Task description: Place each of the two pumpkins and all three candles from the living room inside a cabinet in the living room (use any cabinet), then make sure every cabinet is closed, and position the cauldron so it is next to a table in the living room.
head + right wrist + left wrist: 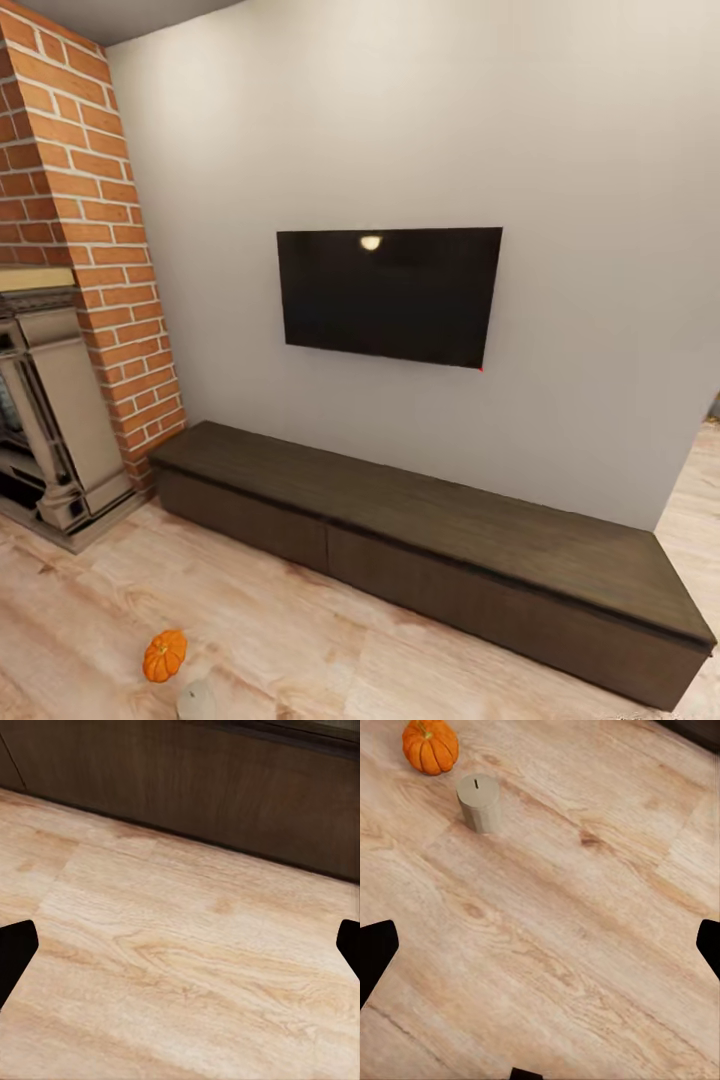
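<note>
While your left gripper (540, 945) hangs spread, pumpkin (430, 745) and candle (478, 801) sit upper left; right gripper (180, 945) spread, cabinet (195, 787) beyond bare floor (187, 967).

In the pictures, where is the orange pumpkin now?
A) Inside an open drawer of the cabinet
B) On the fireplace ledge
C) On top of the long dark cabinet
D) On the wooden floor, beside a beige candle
D: the pumpkin sits on the wooden floor with the candle close beside it, apart from the cabinet, whose drawer fronts look shut.

Matt dark wood cabinet (430, 520), pale woodgrain floor (300, 650), rough brick wall (90, 200)
</note>
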`<state>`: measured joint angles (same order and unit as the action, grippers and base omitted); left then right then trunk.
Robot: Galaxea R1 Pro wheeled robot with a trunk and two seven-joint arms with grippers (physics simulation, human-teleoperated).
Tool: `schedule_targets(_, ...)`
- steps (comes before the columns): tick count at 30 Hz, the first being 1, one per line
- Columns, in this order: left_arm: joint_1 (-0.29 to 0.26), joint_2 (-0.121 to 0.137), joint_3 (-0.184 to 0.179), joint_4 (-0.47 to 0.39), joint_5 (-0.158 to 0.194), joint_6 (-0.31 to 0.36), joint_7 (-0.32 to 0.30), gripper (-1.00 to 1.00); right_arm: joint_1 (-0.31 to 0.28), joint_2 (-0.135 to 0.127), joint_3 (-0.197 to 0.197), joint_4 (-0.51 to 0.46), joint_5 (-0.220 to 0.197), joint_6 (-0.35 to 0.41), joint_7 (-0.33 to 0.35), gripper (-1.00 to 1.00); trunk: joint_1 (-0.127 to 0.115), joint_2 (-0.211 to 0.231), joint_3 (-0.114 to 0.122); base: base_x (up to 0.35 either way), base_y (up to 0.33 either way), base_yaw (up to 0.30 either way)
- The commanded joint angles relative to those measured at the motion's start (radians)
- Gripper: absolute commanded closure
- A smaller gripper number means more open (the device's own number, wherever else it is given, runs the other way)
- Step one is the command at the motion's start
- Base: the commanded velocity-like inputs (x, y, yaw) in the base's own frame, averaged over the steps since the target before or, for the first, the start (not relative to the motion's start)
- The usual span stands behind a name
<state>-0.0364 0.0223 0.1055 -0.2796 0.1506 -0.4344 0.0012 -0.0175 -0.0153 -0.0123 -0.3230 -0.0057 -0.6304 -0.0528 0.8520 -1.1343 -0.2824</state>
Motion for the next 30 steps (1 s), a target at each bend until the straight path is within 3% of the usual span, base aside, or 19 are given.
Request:
schedule_targets(1,0.000,-0.001,-0.003,0.000,0.008,-0.003,0.000,-1.00,-0.001,-0.004,-0.001,0.000,-0.001,-0.003,-0.001,-1.00,0.001,-0.001,-0.001,0.304,-0.089,-0.297)
schedule_targets(9,0.000,0.001,-0.002,0.000,0.009,-0.001,0.001,-1.00,-0.001,-0.006,-0.002,0.000,-0.002,-0.003,-0.001,-1.00,0.001,-0.001,0.002,0.218,-0.162,-0.298)
schedule_targets(30,0.000,0.001,-0.003,0.000,0.008,-0.001,-0.005,-1.00,-0.001,-0.008,-0.002,-0.001,-0.001,-0.003,-0.001,-1.00,0.001,-0.001,0.010,0.005,-0.028,-0.299)
